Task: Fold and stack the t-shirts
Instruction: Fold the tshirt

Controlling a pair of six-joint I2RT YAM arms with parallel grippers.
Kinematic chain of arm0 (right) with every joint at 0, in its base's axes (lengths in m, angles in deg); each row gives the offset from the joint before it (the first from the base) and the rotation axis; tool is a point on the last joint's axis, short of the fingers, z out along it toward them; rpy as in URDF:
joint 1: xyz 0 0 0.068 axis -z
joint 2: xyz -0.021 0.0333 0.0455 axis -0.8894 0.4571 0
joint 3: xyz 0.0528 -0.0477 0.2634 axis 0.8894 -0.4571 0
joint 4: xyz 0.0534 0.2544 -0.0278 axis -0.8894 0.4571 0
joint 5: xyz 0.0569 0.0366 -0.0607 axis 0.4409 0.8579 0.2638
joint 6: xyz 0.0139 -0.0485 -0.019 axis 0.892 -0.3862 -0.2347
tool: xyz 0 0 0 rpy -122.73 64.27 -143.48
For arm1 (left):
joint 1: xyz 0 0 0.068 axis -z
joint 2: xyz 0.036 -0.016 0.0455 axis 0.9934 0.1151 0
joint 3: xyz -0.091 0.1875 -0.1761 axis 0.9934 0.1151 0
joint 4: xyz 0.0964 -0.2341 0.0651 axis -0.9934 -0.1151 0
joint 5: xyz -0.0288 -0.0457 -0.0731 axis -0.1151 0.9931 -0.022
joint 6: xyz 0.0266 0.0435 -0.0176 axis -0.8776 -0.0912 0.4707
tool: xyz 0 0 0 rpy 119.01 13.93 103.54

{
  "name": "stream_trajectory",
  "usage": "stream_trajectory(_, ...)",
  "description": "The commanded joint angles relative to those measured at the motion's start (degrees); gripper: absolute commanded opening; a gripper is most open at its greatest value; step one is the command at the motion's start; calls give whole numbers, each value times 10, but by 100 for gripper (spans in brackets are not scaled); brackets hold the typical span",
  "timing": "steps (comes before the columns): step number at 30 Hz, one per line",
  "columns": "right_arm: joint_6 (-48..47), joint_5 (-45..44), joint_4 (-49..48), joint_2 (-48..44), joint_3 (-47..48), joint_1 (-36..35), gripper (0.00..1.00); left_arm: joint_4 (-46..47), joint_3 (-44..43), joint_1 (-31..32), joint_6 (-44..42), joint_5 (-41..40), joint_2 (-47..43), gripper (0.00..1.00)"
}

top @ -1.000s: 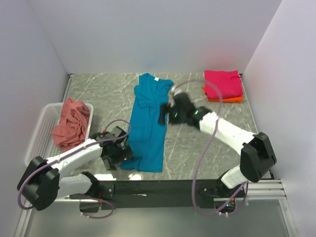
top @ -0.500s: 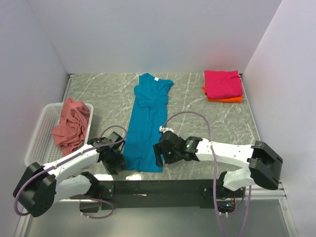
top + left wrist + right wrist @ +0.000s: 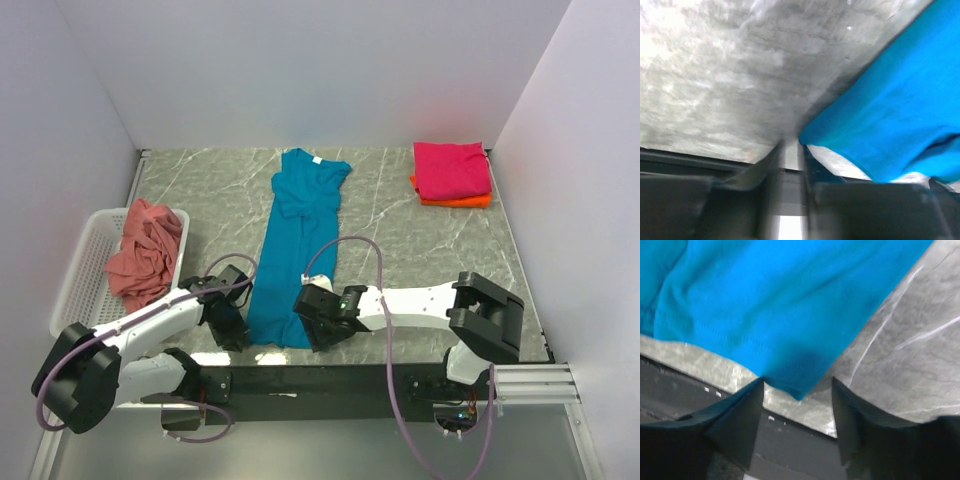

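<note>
Your grey marble-patterned table (image 3: 420, 260) carries three things directly.
Down the middle you have a teal-blue short-sleeved cloth t-shirt (image 3: 300, 250) laid out lengthwise, collar at the far side, hem at the near edge. A white plastic mesh basket (image 3: 80, 270) sits by the left wall. In the far right corner lies a folded orange cloth t-shirt (image 3: 478, 202), only its edges showing.

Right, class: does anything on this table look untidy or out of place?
Yes. The salmon-pink t-shirt sits crumpled in a heap in the white basket at left, not folded. The magenta t-shirt and orange t-shirt are neatly stacked far right; the teal t-shirt lies stretched out.
</note>
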Motion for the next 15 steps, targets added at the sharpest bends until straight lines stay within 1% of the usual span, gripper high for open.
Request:
stream_trajectory(1, 20, -41, 18, 18, 25, -2, 60, 132, 15, -2, -17, -11, 33, 16)
stream_trajectory(2, 20, -41, 18, 19, 25, -2, 53, 145, 14, -2, -20, -7, 38, 7)
stream_trajectory(3, 18, -39, 10, 19, 23, -2, 51, 152, 14, -2, -25, -3, 42, 1)
stream_trajectory(4, 14, -37, 6, 20, 22, -1, 48, 156, 12, -2, -32, 1, 48, 1)
stream_trajectory(5, 13, -31, 1, 21, 20, -2, 41, 156, 9, -2, -35, 0, 51, 1)
stream_trajectory(7, 14, -19, 2, 26, 23, -3, 33, 142, 4, -2, -34, -3, 50, 1)
stream_trajectory(8, 18, -9, 8, 28, 24, -6, 23, 135, 4, -1, -33, -3, 44, 1)
stream_trajectory(11, 31, 5, 19, 7, 9, -18, 13, 112, 21, -1, -27, 5, 1, 1)
stream_trajectory(12, 35, 18, 19, -3, 2, -21, 10, 106, 39, 1, -24, 14, -23, 1)
stream_trajectory(15, 50, 50, 1, -46, -34, -25, 3, 105, 73, 14, -11, 60, -58, 1)
